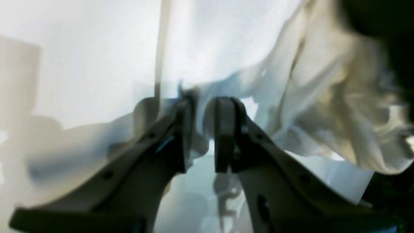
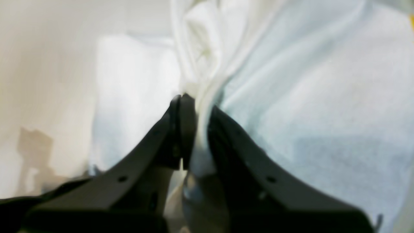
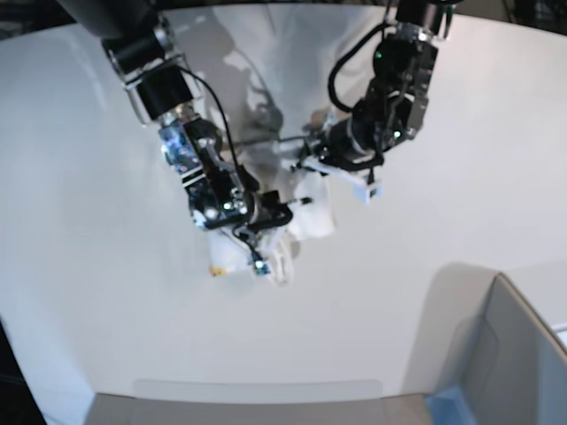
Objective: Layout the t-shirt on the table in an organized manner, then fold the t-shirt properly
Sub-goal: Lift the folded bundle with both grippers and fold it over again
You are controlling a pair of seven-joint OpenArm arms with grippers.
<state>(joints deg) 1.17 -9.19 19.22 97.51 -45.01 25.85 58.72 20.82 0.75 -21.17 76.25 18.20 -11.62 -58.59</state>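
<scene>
The right hand (image 2: 194, 129) clamps the bunched t-shirt (image 3: 306, 208), above the tabletop (image 3: 89, 221).

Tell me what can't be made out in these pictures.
- t-shirt print: base view, bunched cloth and both arms hide it.
- left tool grip: left wrist view, blur; cloth sits between the fingers, contact unclear.
- grey box: base view, cut off by the frame's corner.

T-shirt (image 3: 306, 212) bunched mid-table (image 3: 89, 266) between both arms, box (image 3: 514, 354) at near right corner of base view
</scene>
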